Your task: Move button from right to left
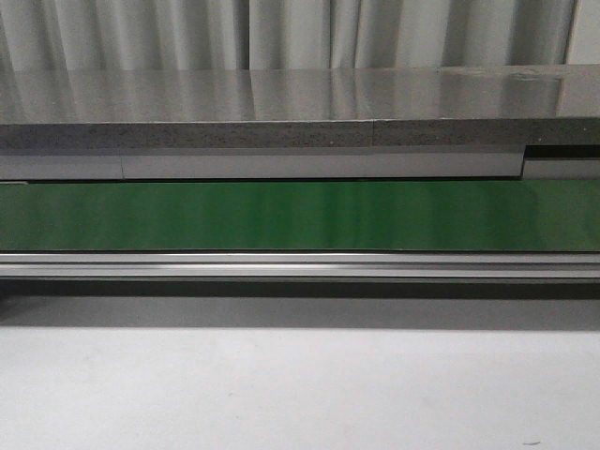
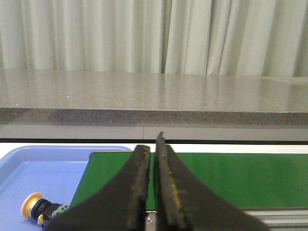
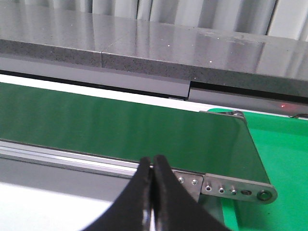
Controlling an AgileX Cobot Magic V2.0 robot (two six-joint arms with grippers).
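Note:
The button [image 2: 38,208], with a yellow-orange round cap on a black body, lies on its side in a blue tray [image 2: 29,178] in the left wrist view. My left gripper [image 2: 151,144] is shut and empty, over the near edge of the green belt [image 2: 231,178], to the right of the button. My right gripper [image 3: 152,161] is shut and empty, over the belt's metal rail [image 3: 72,161] near the belt's right end. Neither gripper nor the button shows in the front view.
The green conveyor belt [image 1: 300,216] runs across the front view, with a metal rail [image 1: 300,266] along its near side and a grey stone counter [image 1: 300,108] behind it. A green surface [image 3: 284,159] lies past the belt's right end. Pale curtains hang at the back.

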